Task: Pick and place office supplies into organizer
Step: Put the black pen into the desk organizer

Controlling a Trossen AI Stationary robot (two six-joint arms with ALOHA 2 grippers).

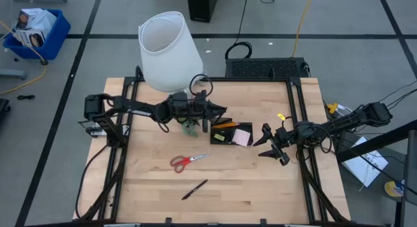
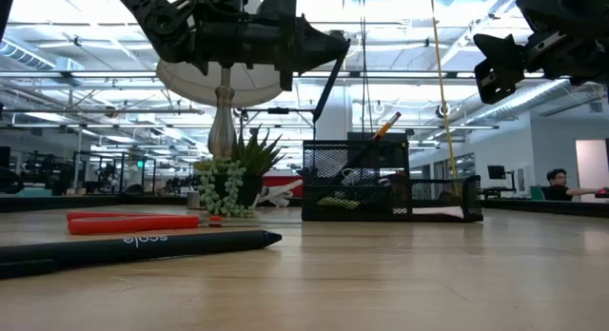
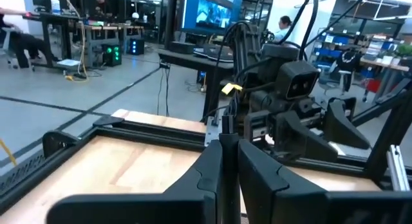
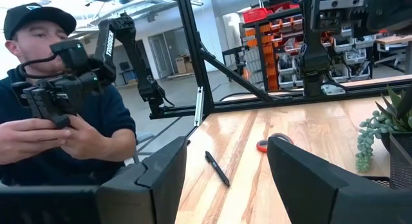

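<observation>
High view, organizer: black tray (image 1: 231,134) sits mid-counter (image 1: 215,181), just beside the small green plant (image 1: 190,128) and near the white lamp shade (image 1: 171,52).
High view, tray contents: pink sticky pad (image 1: 243,137) in the compartment on the right arm's side; orange pen (image 1: 225,125) and a yellow-green piece (image 1: 221,138) in the other part.
High view, loose supplies: red-handled scissors (image 1: 187,161) lie flat on the wood, well apart from the tray; black pen (image 1: 195,188) lies farther toward the near edge.
High view, left pincer (image 1: 219,112): held over the plant and the tray's edge, fingers together, a thin dark stick held between them.
High view, right pincer (image 1: 268,143): just beside the tray's pink end, fingers apart, holding nothing.
Low view: black pen (image 2: 143,246) lies closest, scissors (image 2: 133,222) behind it, plant (image 2: 233,184) beside the mesh tray (image 2: 390,184); an orange pen (image 2: 385,126) stands tilted out of the tray. Both arms hang above.
Left wrist view: fingers (image 3: 209,172) closed on a thin dark stick, the other arm beyond.
Right wrist view: fingers (image 4: 161,172) spread wide; black pen (image 4: 217,168) and scissors handle (image 4: 270,143) on the wood; a person (image 4: 58,121) sits beyond the counter holding a control rig.
</observation>
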